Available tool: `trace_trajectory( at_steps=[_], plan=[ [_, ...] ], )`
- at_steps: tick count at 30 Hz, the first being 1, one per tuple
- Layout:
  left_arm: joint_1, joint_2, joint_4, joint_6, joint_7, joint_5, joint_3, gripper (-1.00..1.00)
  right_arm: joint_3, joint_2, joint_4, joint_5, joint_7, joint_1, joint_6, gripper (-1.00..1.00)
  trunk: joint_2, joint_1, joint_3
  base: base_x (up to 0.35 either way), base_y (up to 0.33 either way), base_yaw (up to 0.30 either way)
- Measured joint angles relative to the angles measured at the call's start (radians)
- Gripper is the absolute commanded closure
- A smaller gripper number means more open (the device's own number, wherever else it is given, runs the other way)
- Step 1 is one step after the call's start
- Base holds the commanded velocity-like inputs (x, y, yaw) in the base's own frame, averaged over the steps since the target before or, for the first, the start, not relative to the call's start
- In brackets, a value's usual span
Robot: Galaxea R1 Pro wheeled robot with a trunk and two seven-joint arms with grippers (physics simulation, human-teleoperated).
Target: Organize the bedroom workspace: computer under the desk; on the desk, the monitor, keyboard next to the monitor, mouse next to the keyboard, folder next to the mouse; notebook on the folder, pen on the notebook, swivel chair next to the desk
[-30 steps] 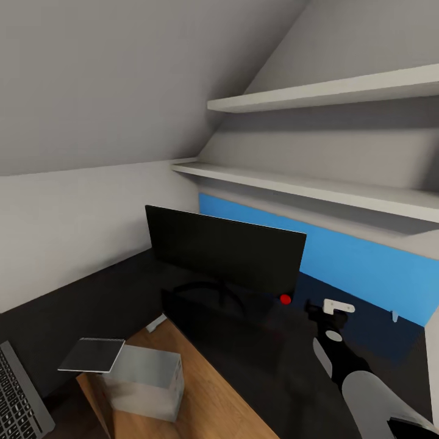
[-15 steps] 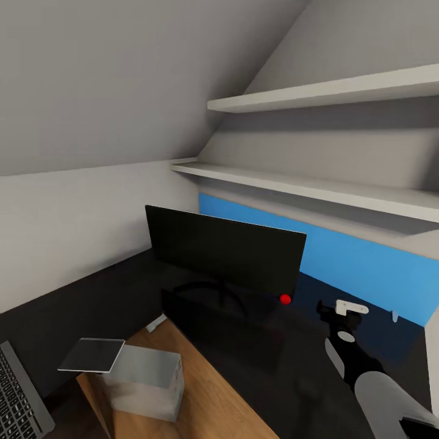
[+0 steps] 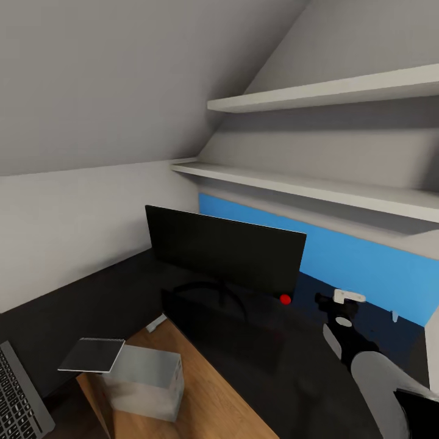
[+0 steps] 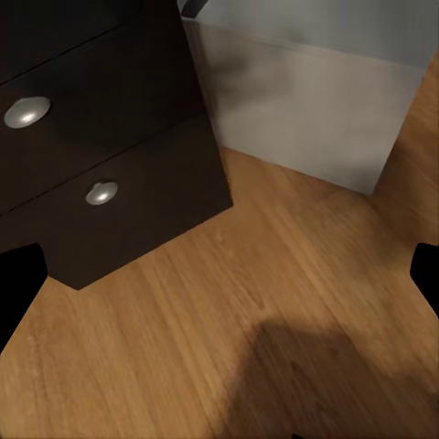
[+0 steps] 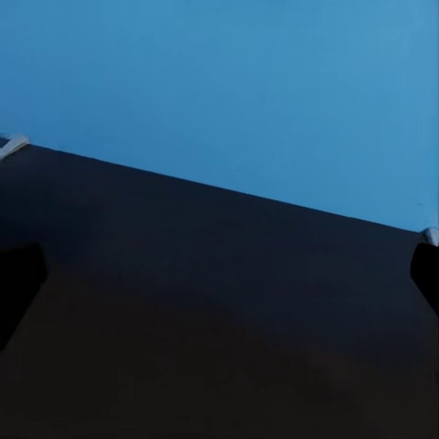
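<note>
The wide black monitor [image 3: 225, 251] stands on the black desk [image 3: 110, 299] in front of its blue back panel [image 3: 366, 268]. At the lower left, the keyboard [image 3: 18, 396] lies on the desk. The greyish notebook [image 3: 92, 355] rests by the desk's edge, over a corner of the light-grey computer [image 3: 146, 379]; what carries it is unclear. My right gripper [image 3: 342, 300] hovers over the desk right of the monitor; it [image 5: 219, 283] is open, facing the blue panel. My left gripper [image 4: 219, 283] is open above the wooden floor, near the computer [image 4: 302, 101] and the drawer unit [image 4: 110, 155].
Two white wall shelves [image 3: 317, 189] hang above the desk under a sloping ceiling. A small red ball [image 3: 285, 299] sits at the monitor's lower right corner. A tiny white object [image 3: 394, 316] lies on the desk near the blue panel. Wooden floor [image 3: 201, 396] fills the desk's inner corner.
My right arm has moved to the right and a little farther toward the blue back panel. The monitor, notebook, computer and keyboard have stayed put.
</note>
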Motion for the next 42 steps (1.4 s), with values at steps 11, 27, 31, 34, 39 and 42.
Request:
trace_trajectory(
  at_steps=[11,27,31,34,39,42],
  plan=[
    [0.000,-0.005,0.000,0.001,0.000,0.000,0.003,-1.00,-0.008,-0.045,0.189,-0.004,-0.001,-0.238,0.140,-1.00,0.000,0.000,0.000,0.000,0.000,0.000],
    [0.000,-0.005,0.000,0.013,0.000,0.002,0.005,-1.00,-0.025,-0.035,0.219,0.000,0.002,-0.248,0.099,-1.00,0.000,0.000,0.000,0.064,0.039,0.000],
    [0.000,-0.005,0.000,0.015,0.000,0.002,0.005,-1.00,-0.025,-0.037,0.219,0.001,0.002,-0.248,0.096,-1.00,0.000,0.000,0.000,0.213,0.001,0.000],
    [0.000,-0.005,0.000,0.015,0.000,0.002,0.005,-1.00,-0.025,-0.038,0.219,0.001,0.002,-0.248,0.095,-1.00,0.000,0.000,0.000,0.203,0.000,0.000],
    [0.000,-0.005,0.000,0.015,0.001,0.002,0.005,-1.00,-0.025,-0.038,0.219,0.001,0.002,-0.248,0.095,-1.00,0.000,0.000,0.000,0.071,0.000,0.000],
    [0.000,-0.005,0.000,0.015,0.001,0.002,0.005,-1.00,-0.025,-0.038,0.219,0.001,0.002,-0.248,0.094,-1.00,0.000,0.000,0.000,0.022,0.000,0.000]
  ],
)
